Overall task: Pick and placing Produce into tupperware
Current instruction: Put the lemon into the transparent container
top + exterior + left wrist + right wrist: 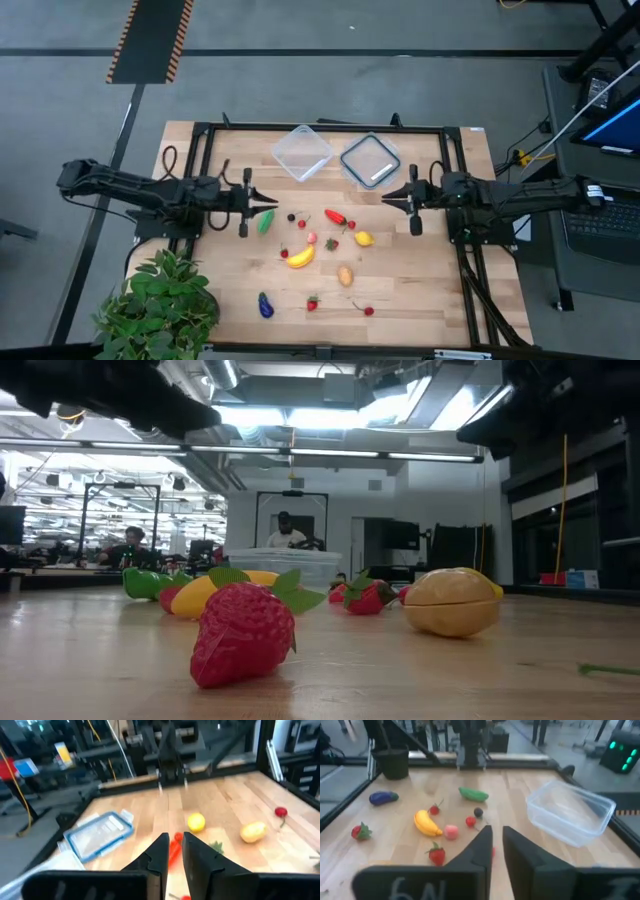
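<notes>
Both pairs of fingers stand nearly together with only a thin slit between them, and nothing sits in either slit. The left gripper [173,851] hangs above the table's left side with its tips just beside the green vegetable [265,222]; the right gripper [496,851] hangs over the right side, near the flat lid [370,161] and apart from every piece. The produce lies scattered across the middle of the wooden table [420,290]: a banana [300,257], a red pepper [337,217], a lemon [364,238], a potato-like piece [345,275], an eggplant [265,305], strawberries and small stemmed berries. These look like hollow plastic toys, so likely very light, hard and smooth, prone to roll or squirt out of a pinch; taking each across its thickest middle, fingers square to its long axis, seems safest. The clear tub [301,152] sits empty at the far edge, and being light, a bump could shove it.
</notes>
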You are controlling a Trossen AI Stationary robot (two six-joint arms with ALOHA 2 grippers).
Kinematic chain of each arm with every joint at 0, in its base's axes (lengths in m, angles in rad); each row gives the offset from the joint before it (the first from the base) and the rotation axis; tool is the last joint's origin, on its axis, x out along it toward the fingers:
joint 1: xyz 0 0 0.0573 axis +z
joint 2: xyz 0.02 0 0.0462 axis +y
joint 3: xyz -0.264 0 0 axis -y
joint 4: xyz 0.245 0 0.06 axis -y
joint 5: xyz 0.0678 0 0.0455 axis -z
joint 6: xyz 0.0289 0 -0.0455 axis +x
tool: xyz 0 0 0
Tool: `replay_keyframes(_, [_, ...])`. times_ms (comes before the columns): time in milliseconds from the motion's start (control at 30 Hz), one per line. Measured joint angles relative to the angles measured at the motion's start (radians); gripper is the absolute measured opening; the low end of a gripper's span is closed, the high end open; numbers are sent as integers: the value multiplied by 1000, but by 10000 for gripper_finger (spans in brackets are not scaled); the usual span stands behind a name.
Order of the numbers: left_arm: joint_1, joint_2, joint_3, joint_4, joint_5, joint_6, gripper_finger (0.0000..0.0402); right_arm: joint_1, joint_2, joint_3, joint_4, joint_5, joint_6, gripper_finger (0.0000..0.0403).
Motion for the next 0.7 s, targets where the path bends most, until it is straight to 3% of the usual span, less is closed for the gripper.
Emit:
replay_keyframes(133, [0,84,42,-6,0,-79,31,0,49,86,-123,-2,61,33])
replay_keyframes(267, [0,171,86,-38,-2,-84,30,14,115,183,-262,1,96,48])
replay_keyframes(467, [0,248,138,-108,-55,-86,53,60,229,318,-361,2,111,122])
replay_keyframes(700, [-8,255,141,-119,-56,-87,79,110,382,472,-530,2,157,218])
